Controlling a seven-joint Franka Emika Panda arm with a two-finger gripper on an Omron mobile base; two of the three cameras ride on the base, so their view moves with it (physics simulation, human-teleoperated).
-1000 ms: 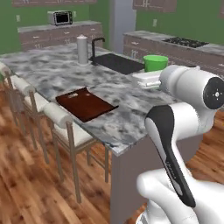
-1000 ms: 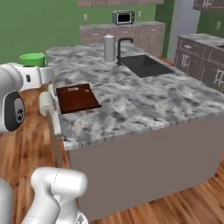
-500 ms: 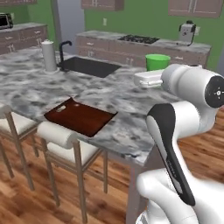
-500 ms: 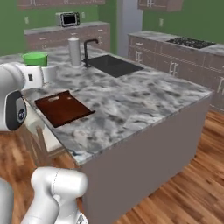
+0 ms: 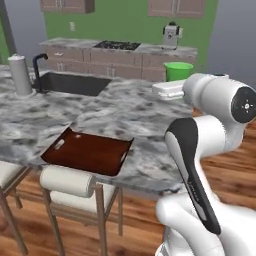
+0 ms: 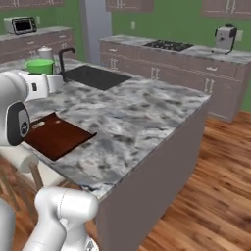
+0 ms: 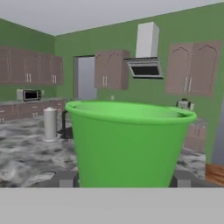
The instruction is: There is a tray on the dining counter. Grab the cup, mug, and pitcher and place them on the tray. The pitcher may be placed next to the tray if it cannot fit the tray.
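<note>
The bright green cup (image 7: pixel 129 144) stands upright between my gripper's (image 7: pixel 124 180) dark fingers (image 7: pixel 65 179), which are shut on it. In the left base view the cup (image 5: pixel 178 71) rides above the white hand, high over the right end of the dining counter (image 5: pixel 130 107). The gripper (image 6: pixel 46 78) carries the cup (image 6: pixel 40 66) at the left of the right base view. The dark reddish-brown tray (image 5: pixel 87 150) lies flat near the counter's front edge, below and left of the cup; it is bare (image 6: pixel 54 135). The mug and the pitcher are out of view.
A dark sink (image 5: pixel 70 84) with a black faucet and a white paper roll (image 5: pixel 20 75) sit at the counter's far left. Stools (image 5: pixel 70 182) stand under the front edge by the tray. A stove and coffee machine (image 5: pixel 171 35) line the back wall.
The whole picture has shifted, so the base has moved along the counter; the tray now sits lower left of the arm. The cup stays in the gripper.
</note>
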